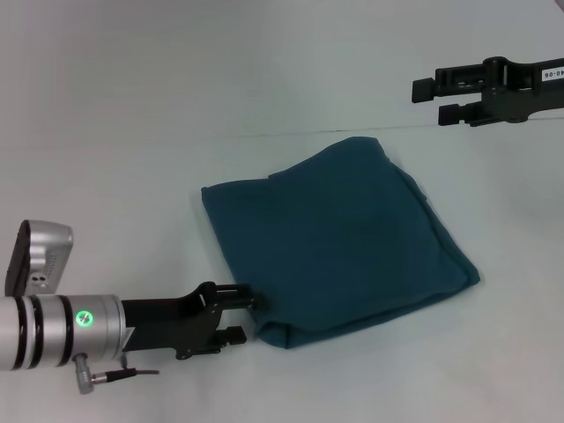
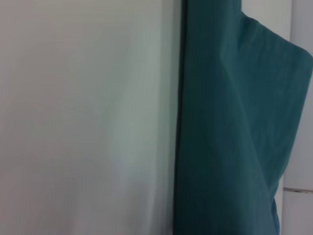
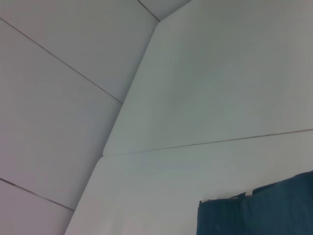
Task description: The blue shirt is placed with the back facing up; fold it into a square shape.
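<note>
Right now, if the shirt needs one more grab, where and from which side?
Probably the near-left corner of the blue shirt, approached from the robot's left, low along the table. The stacked layers end in a thick open edge there, and the open left gripper is already beside it. The right gripper is open, raised far right.

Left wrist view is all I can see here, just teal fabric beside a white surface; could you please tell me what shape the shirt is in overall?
Observer: The blue shirt is already folded into a rough square on the white table.
Operator: Thank you. Where is my left gripper relative to it?
Observer: The left gripper is at the shirt's near-left corner, with its fingers open.
Operator: And the right arm?
Observer: The right gripper hovers open above the table beyond the shirt's far-right side, apart from the fabric.
</note>
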You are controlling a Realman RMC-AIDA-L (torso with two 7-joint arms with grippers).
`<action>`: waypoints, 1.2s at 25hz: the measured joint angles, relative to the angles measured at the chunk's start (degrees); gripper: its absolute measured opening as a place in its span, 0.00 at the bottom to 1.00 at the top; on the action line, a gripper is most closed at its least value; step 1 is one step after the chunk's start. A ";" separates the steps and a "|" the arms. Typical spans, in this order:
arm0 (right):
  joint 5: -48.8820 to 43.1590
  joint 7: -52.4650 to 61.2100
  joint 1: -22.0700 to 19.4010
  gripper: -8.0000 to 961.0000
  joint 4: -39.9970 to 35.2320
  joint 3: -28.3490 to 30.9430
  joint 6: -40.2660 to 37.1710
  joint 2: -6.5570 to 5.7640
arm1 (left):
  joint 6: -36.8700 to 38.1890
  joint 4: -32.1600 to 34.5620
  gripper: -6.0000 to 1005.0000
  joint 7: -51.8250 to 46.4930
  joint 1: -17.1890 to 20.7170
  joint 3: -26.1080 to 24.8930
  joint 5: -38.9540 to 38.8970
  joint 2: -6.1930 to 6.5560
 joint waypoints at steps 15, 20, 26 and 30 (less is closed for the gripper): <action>0.14 -0.10 -0.60 0.90 0.01 0.04 -0.04 0.25 | -5.29 -3.15 0.64 0.12 -5.21 2.91 -0.03 -1.54; 0.37 -0.10 -0.66 0.90 0.09 0.44 -0.52 0.27 | -4.53 -2.81 0.63 1.10 -4.92 2.95 -0.51 -1.52; 0.43 0.12 -0.58 0.90 0.09 0.56 -0.65 0.26 | -3.71 -2.23 0.36 1.21 -4.40 2.98 -0.54 -1.42; 0.44 0.35 -0.51 0.90 0.09 0.55 -0.66 0.32 | -3.27 -2.23 0.21 1.83 -4.39 2.85 -0.54 -1.39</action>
